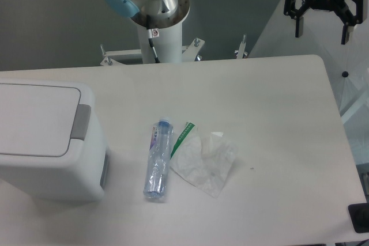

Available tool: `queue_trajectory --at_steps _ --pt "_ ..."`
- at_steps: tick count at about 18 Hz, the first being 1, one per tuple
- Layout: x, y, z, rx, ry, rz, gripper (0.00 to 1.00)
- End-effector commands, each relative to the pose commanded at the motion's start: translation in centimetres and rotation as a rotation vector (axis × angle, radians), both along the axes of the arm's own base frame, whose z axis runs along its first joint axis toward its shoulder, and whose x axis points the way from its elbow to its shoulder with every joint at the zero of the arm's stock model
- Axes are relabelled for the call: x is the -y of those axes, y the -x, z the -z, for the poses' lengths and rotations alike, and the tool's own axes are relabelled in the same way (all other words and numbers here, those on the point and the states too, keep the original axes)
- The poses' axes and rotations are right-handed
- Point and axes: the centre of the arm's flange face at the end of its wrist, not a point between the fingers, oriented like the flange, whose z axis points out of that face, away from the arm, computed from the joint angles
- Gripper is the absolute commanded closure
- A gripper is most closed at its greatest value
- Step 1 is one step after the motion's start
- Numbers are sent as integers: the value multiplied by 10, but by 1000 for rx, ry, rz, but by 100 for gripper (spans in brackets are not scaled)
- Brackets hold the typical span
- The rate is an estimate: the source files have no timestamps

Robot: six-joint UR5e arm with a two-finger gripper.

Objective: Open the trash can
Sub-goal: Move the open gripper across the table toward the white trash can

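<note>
A large white boxy plastic trash can [49, 142] with rounded corners sits at the left side of the white tabletop [277, 113], its left part cut off by the picture's edge. Its long axis runs left to right, and it points to the right: the grey rectangular push tab [81, 122] sits on the lid's right edge, facing the middle of the tabletop. The flat white lid [34, 119] lies closed and level, smooth and matte, outlined by a thin seam. There is one trash can with one tab.

Just right of the trash can, but apart from it, lies one clear, crumpled plastic bottle [158, 160] on its side, its long axis running nearly front to back, blue cap toward the far edge. Beside the bottle on its right lies one wrinkled, translucent white plastic wrapper [204, 162] with a green strip along its upper left edge; whether the two touch cannot be told.

The black two-finger end effector [321, 30] hangs at the top right, above the far right corner of the tabletop and well apart from the trash can. Its fingers are spread wide with nothing between them. The arm's silver and white base column [158, 21], with a pale blue cap, stands behind the far edge of the tabletop.
</note>
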Motion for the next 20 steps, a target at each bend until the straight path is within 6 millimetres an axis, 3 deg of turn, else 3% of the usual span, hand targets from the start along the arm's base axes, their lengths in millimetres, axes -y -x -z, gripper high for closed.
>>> queue_trajectory --at_steps 5,10,20 --pt "-4 -3 -2 18 -21 -34 0" --pt "-36 -22 -3 83 -69 -113 0" --pt "-111 -79 -5 213 -144 -206 0"
